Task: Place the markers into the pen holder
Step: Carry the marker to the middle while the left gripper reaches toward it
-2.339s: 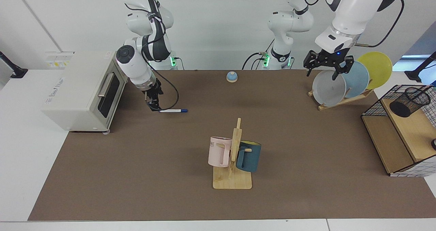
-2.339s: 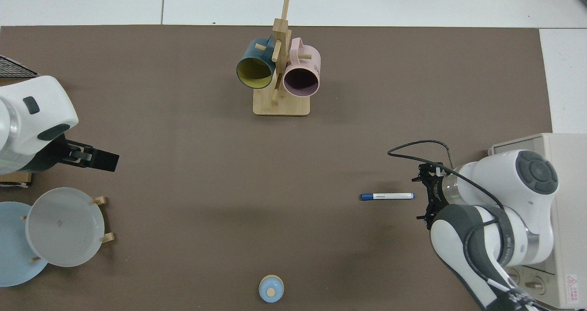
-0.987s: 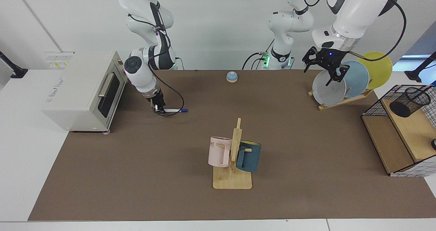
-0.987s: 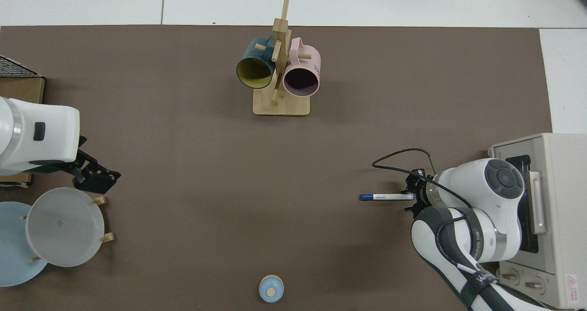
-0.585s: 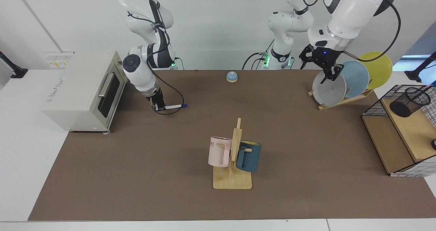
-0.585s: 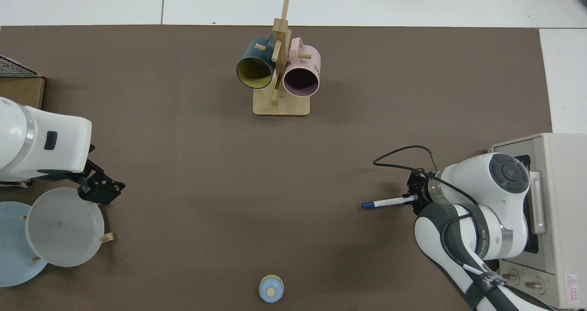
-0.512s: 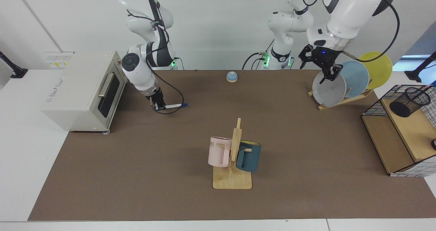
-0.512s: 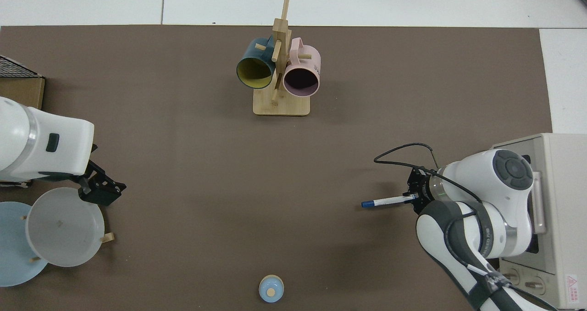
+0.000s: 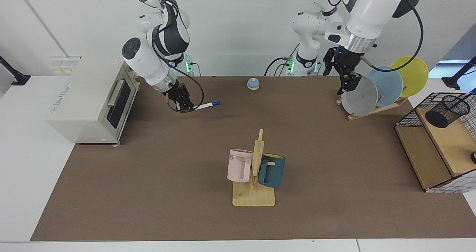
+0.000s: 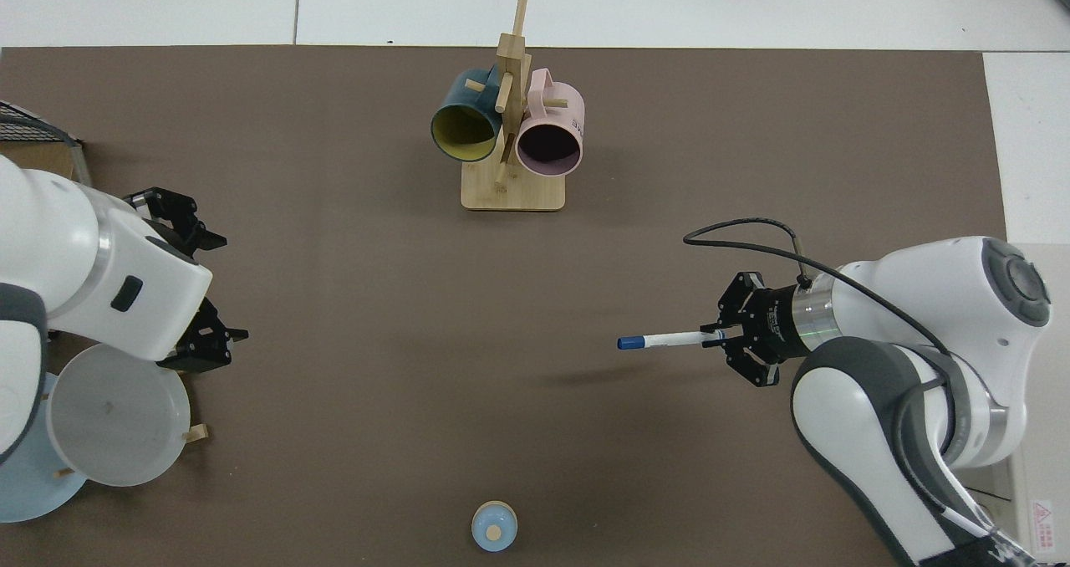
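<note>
facing view, right gripper (image 9: 185, 104): clamped on the white end of the marker (image 9: 206, 105), above the brown mat (image 9: 148, 177), beside the toaster oven (image 9: 89, 99); the blue cap points toward 3 o'clock.
facing view, left gripper (image 9: 344, 77): hangs over the grey plate (image 9: 359, 97) in the plate rack; fingers spread apart, nothing between them.
facing view only: the pen holder (image 9: 447, 110) lies tilted on the wooden shelf of the wire basket (image 9: 442, 140) at the 3 o'clock edge, well apart from the marker; blue and yellow plates stand behind the grey one.
top view, right gripper (image 10: 717, 339): pinches the marker (image 10: 664, 340) by its white end, barrel level, cap toward 9 o'clock; a thin shadow lies on the mat below it.
top view, left gripper (image 10: 196, 287): at the 9 o'clock edge, both fingers wide apart, empty, next to the grey plate (image 10: 117, 412).
top view only: the open mouths of the two mugs on the mug stand (image 10: 512, 191) at 12 o'clock; pen holder out of frame.
both views: a small blue bell (image 10: 494, 526) sits alone on the mat.
</note>
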{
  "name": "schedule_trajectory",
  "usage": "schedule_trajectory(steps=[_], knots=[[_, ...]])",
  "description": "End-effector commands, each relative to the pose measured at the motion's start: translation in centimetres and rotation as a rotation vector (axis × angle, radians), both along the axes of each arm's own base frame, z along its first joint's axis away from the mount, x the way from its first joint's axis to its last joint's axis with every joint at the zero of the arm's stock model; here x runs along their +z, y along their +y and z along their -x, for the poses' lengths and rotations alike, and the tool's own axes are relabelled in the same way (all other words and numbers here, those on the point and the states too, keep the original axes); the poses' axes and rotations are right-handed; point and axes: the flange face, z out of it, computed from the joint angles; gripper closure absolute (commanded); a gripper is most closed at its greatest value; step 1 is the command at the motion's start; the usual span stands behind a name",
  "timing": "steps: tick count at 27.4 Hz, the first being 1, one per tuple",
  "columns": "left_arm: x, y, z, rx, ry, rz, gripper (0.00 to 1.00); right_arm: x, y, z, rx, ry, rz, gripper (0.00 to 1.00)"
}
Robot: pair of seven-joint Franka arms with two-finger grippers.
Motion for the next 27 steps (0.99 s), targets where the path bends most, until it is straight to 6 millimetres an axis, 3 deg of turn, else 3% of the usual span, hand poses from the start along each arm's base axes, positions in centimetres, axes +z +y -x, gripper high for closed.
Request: schedule_trajectory(steps=[1,8,14,19,27], knots=[[-0.2,-2.0,0.9,-0.137,-0.025,0.003,0.00,3.5,2.1,-0.6,0.006,-0.023,-0.094,1.00],[-0.9,-3.6,0.9,-0.322,-0.033,0.002,0.00,6.1,9.0,0.2,-0.011,-0.024,-0.160,1.00],[-0.5,-8.3,2.3,-0.384,-0.050,-0.001,0.00,7.1,13.9,1.3,-0.082,-0.048,-0.197,1.00],[-1.1,-9.7,2.7,-0.396,-0.038,0.001,0.00,7.8,17.5,2.7,-0.134,-0.050,-0.212,1.00],[-1.9,-13.6,4.1,-0.416,-0.034,0.012,0.00,8.2,19.6,4.0,-0.134,-0.043,-0.221,1.00]])
